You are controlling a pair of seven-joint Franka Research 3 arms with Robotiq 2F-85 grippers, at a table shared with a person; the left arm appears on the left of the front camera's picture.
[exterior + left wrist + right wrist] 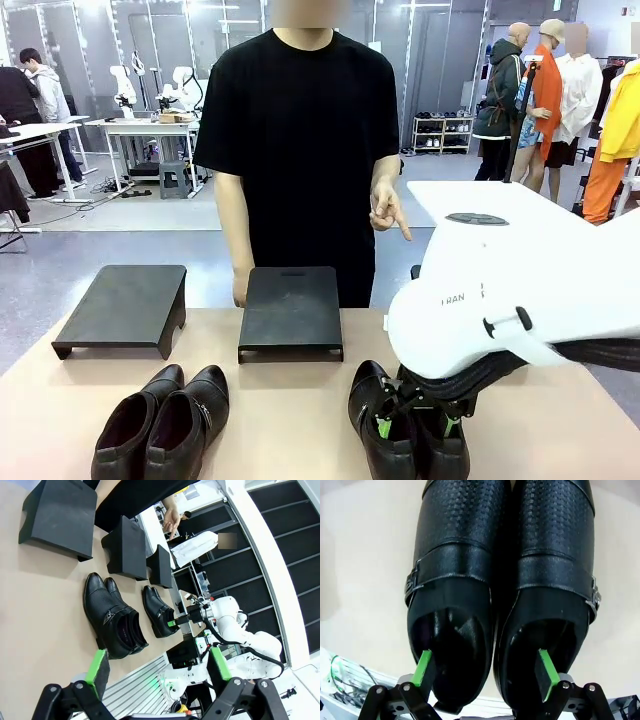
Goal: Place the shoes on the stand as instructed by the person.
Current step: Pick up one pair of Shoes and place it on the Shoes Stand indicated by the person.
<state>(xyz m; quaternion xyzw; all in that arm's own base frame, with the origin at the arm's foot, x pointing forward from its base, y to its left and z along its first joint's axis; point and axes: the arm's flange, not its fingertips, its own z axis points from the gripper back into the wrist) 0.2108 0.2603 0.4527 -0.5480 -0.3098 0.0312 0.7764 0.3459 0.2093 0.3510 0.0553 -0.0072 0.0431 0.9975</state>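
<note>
Since each of the right fingers [424,667] sits inside a different shoe opening, spread wide with the two adjoining inner walls between the green pads, this reads as one pinch meant to lift the right pair of shoes [465,540] together. It isn't clamped yet: the pads look clear of the leather. The pair lies flat on the worktop [300,420], heels toward the robot and toes toward the stands, so a top-down entry at the heels works. The right arm [520,300] reaches over it from above.

The left fingers [97,672] are also wide with nothing between them, high over the worktop, parked out of the way, I'd guess. The left pair of shoes [165,420] rests untouched in front of the left stand [125,305], well apart from the right pair. The middle stand [291,310] and the third stand [161,565] are bare too.

The person's hand [390,212] points its index finger down toward the robot's right side. That probably marks the third stand as the target, but I can't confirm it.

Next: close the fingers and check both heels rise evenly. The risk is one shoe slipping out of the pinch.
</note>
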